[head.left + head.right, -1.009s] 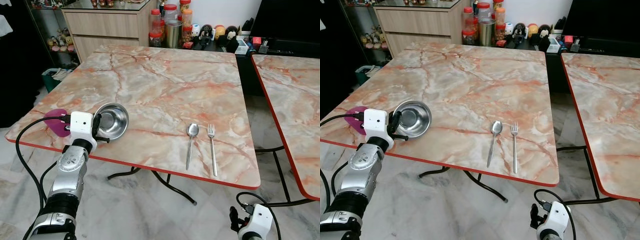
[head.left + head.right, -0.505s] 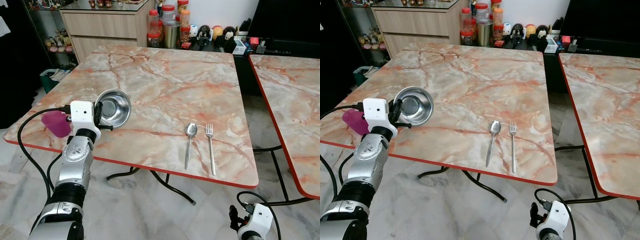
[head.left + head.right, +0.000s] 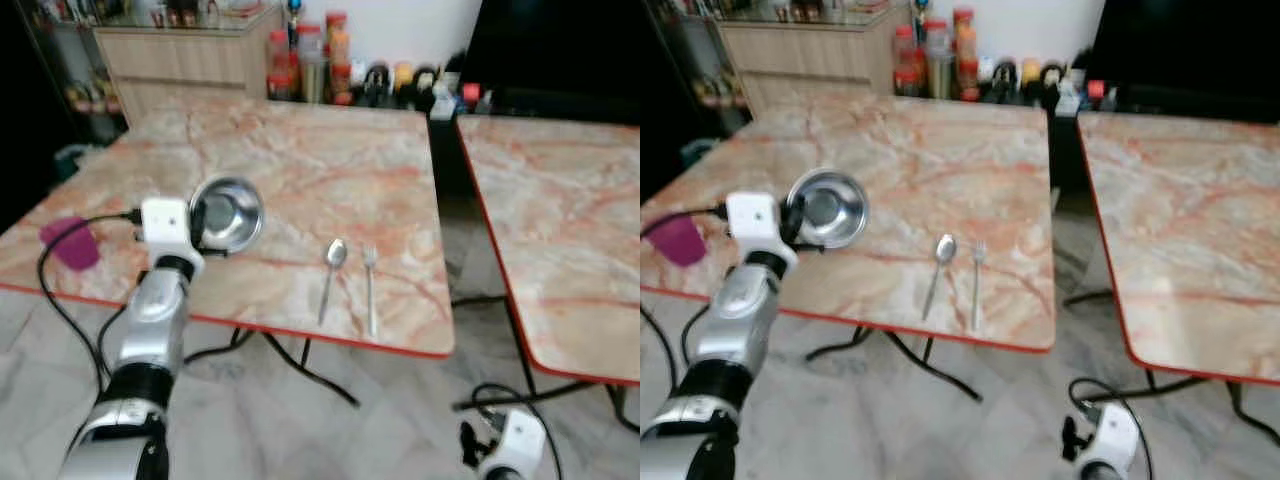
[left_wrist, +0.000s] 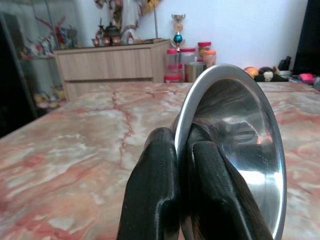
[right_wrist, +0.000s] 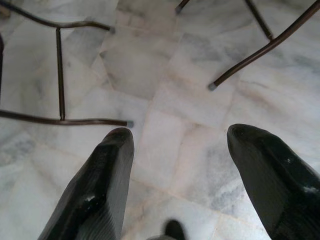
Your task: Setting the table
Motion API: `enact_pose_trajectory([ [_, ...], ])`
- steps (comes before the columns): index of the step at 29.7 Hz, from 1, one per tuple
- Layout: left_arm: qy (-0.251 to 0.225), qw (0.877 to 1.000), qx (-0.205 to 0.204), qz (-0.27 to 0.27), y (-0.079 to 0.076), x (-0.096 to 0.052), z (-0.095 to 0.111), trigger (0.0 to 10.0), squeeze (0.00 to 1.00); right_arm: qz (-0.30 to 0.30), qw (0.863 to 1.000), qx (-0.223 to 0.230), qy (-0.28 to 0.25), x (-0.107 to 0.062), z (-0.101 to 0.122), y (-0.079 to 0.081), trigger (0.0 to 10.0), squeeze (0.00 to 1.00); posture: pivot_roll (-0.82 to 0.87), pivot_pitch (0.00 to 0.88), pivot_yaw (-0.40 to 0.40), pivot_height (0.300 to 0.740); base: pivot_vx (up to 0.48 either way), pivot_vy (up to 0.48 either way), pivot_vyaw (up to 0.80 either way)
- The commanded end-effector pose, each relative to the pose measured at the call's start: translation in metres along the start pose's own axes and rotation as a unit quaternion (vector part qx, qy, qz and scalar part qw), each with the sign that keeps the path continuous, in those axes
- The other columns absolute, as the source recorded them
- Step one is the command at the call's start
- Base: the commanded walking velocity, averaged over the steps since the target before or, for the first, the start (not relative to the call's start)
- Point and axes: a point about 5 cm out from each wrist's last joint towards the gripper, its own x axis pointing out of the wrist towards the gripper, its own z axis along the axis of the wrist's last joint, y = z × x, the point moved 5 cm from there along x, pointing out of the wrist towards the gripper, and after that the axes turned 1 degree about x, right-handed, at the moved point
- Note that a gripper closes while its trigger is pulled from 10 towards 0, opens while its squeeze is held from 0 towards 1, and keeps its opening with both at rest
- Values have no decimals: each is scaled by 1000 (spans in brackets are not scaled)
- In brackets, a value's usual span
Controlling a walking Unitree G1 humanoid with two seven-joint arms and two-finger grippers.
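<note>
Now, purple cup (image 3: 70, 243): a soft-looking magenta tumbler, standing on the near left corner of the worktop (image 3: 330, 180), right beside the left arm, likely parked there as the drink for this place setting.
Left claw (image 4: 186, 165): two thick black rubbery fingers pinched tight on the bowl's rim, one finger outside the wall, one inside, which is why the bowl hangs tipped on its side.
Steel bowl (image 3: 228, 213): thin polished metal, round, mirror-bright inside, held off the worktop over its near left part with the open mouth turned toward the room; my guess is it's being carried toward the cutlery.
Worktop surface: glossy marble-pattern slab, cream with rust veins, red edge band, on dark bent metal legs.
Spoon (image 3: 330, 276): slim steel, bowl end pointing away from the robot, lying flat near the front edge.
Fork (image 3: 369, 288): just beside the spoon, parallel, tines away, so the pair reads as already laid.
Second worktop (image 3: 560, 220): same marble finish, standing apart across a gap.
Right claw (image 5: 180, 175): black fingers spread wide, nothing between them, hanging idle low over the pale marble floor (image 5: 165, 95).
</note>
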Motion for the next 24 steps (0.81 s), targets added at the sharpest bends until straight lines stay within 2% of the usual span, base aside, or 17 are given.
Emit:
enact_pose_trajectory([
  [1, -8, 1000, -9, -7, -9, 4, 5, 10000, 0, -10, 1000, -2, 1, 0, 1, -7, 10000, 0, 39, 0, 0, 736, 0, -409, 0],
  [8, -7, 1000, -12, -6, -8, 5, 5, 10000, 0, -9, 1000, 4, -2, 0, 3, -6, 10000, 0, 36, 0, 1, 736, 0, -398, 0],
  [11, -5, 1000, -14, -6, -9, 5, 5, 10000, 0, -4, 1000, -24, -5, 0, 5, -6, 10000, 0, 37, 0, 1, 736, 0, -362, 0],
  [16, -4, 1000, -15, -6, -9, 5, 4, 10000, 0, -4, 1000, -23, -2, 0, 5, -6, 10000, 0, 38, 0, 0, 736, 0, -346, 775],
  [18, -4, 1000, -15, -6, -9, 6, 4, 10000, 0, -10, 1000, -6, -2, 0, 3, -6, 10000, 0, 38, 0, 0, 736, 0, -345, 0],
  [24, -3, 1000, -16, -8, -11, 6, 4, 10000, 0, -10, 1000, -12, 0, 0, 4, -7, 10000, 0, 37, 0, -1, 736, 0, -344, 0],
])
